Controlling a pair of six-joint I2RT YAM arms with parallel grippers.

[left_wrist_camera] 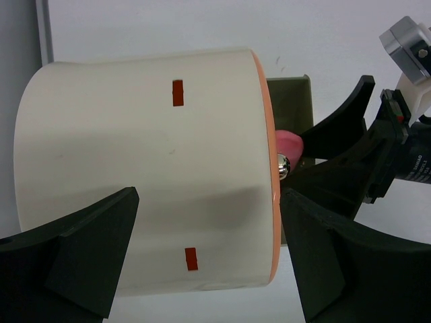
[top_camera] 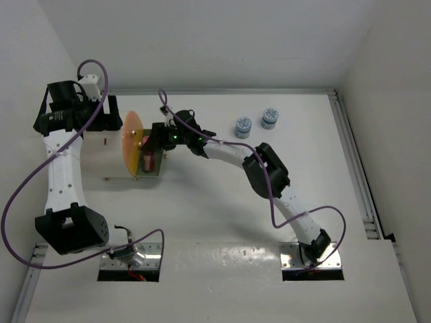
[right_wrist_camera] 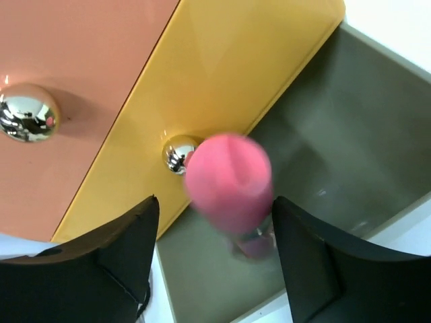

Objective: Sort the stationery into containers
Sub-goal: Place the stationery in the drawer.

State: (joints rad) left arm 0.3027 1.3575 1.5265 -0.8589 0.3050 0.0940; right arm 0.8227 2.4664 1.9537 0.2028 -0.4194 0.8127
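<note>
The cream drum (top_camera: 94, 151) lies on its side at the left, its orange round face (top_camera: 131, 140) turned right; it fills the left wrist view (left_wrist_camera: 148, 168). An olive drawer (top_camera: 156, 168) stands pulled out of the face. A pink stubby cylinder (right_wrist_camera: 229, 183), blurred, is over the drawer's floor (right_wrist_camera: 323, 155), between my right gripper's (right_wrist_camera: 212, 262) open fingers and touching neither. My left gripper (left_wrist_camera: 209, 269) is open and is above the drum. Two round blue-and-white pieces (top_camera: 243, 126) (top_camera: 270, 118) stand on the table to the right. No pens are in view.
The drawer has a yellow front (right_wrist_camera: 222, 74) with a chrome knob (right_wrist_camera: 176, 153); another knob (right_wrist_camera: 27, 111) sits on the orange face. White walls close in the table at the left and back. A rail (top_camera: 353, 161) runs along the right edge.
</note>
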